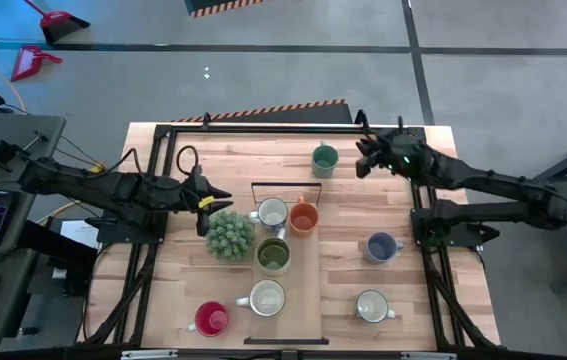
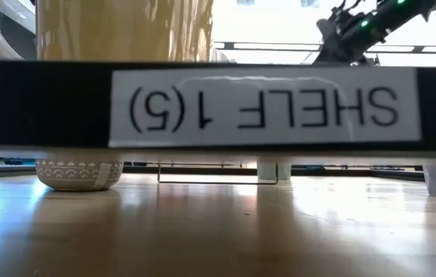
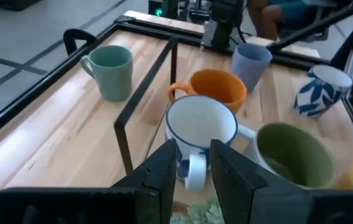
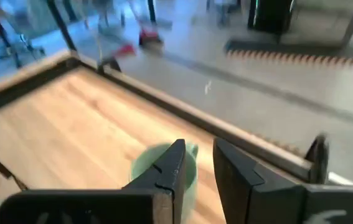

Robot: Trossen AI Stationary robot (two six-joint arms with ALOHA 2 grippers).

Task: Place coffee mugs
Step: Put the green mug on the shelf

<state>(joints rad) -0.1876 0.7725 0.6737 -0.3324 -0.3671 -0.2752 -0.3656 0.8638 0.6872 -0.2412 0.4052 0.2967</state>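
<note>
The teal green mug is found at the far end of the table, just beside the right gripper, whose parted fingers are held above it, gripping nothing; the left gripper, likewise parted and empty, is kept well apart from that mug

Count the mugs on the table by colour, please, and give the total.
Teal green mug: 1
Orange mug: 1
Olive green mug: 1
Blue-grey mug: 1
Red mug: 1
White or cream mugs: 3
Total: 8 mugs
</note>
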